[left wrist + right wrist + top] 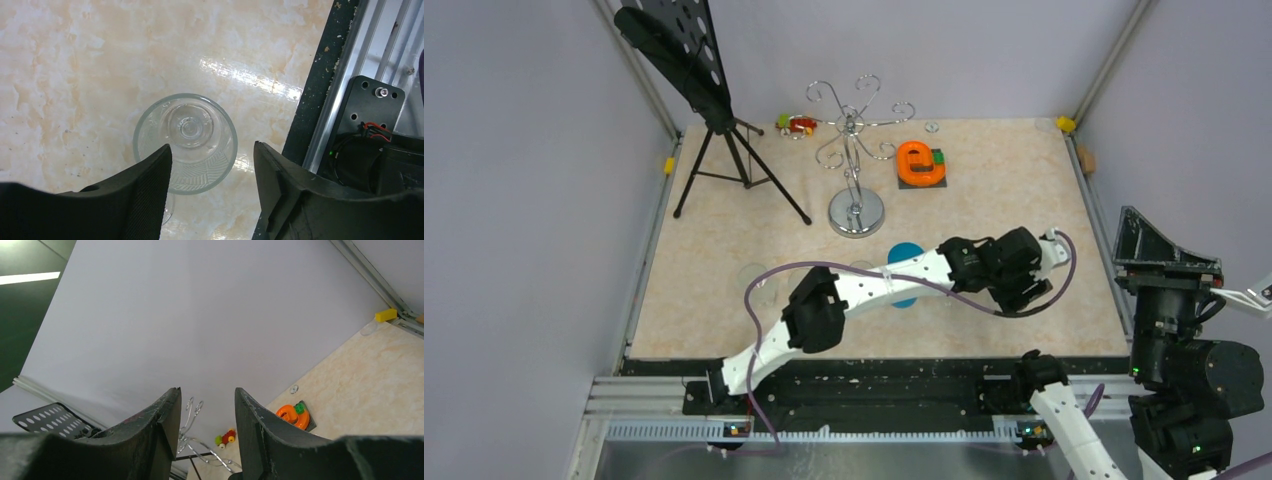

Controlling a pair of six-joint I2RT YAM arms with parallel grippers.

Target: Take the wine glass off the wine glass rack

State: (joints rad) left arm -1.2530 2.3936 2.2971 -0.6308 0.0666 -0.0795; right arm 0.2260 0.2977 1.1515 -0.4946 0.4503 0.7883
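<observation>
— Two grippers appear; which one tends the glass (187, 131)?
— Left gripper (212, 150), seen from its wrist. Its jaws stand wide apart, one over the bowl's mouth, the other outside its right rim, clamping nothing. The glass stands upright on the table (75, 60), foot down, rim up, with the black rail (310, 100) just beside it at its 3 o'clock.
— Why so placed?
— Probably because the glass is already off the rack (857, 212): parted jaws leave it resting on its own foot. A straight lift would clear the rim; a sideways drift could tip it.
— And the rack?
— Overhead, it stands at 12 o'clock on the table, well apart from the left arm (864, 285), which reaches to 4 o'clock. No glass is discernible on it.
— Right gripper (207, 392)?
— Off the table at 3 o'clock, aimed up at the back wall (200, 315), jaws partly apart and empty.
— Surface and room?
— Glossy beige marbled top, glare near the rail; plain grey walls; a music stand (686, 60) at 10 o'clock, an orange toy (921, 163) at 1 o'clock.
</observation>
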